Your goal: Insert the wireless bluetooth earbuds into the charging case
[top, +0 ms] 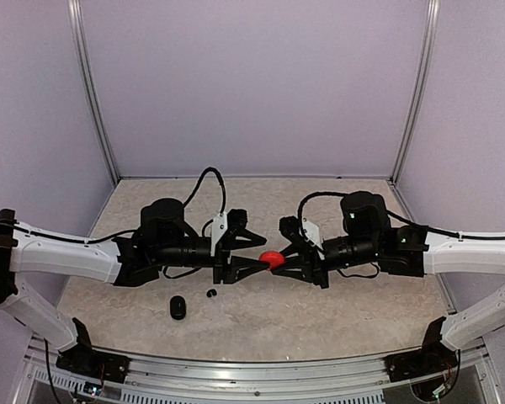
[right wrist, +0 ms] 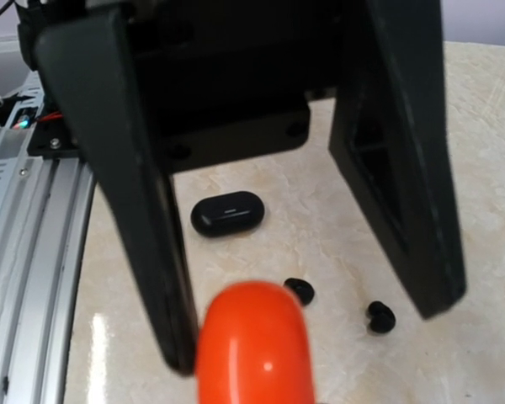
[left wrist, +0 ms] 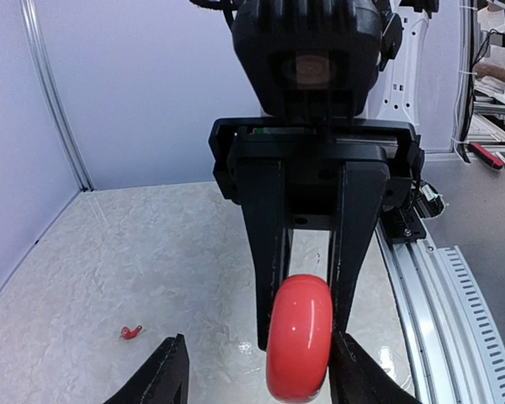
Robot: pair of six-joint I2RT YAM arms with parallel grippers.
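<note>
Above the middle of the table (top: 337, 324) we saw the two arms meeting nose to nose, with the red case (top: 272, 258) held up between them. The right gripper (left wrist: 301, 335) had it. From the left wrist view we found its two fingers pressed against the broad sides of that red pebble, which stood on edge. We could not tell whether its lid was open.

The left gripper (left wrist: 259, 358) held nothing, its fingers spread wide. Its near finger stood just beside the red case, and we could not tell whether the two touched.

None of the earbuds we could find sat in a case. The black earbuds (right wrist: 300, 291), two of them, lay loose on the table on the near side of the arms, close to each other but apart. The black case (right wrist: 227, 212) lay flat a little beyond them, toward the left arm's base. One red earbud (left wrist: 132, 332) lay alone on the far side of the arms, well apart from the black ones.
</note>
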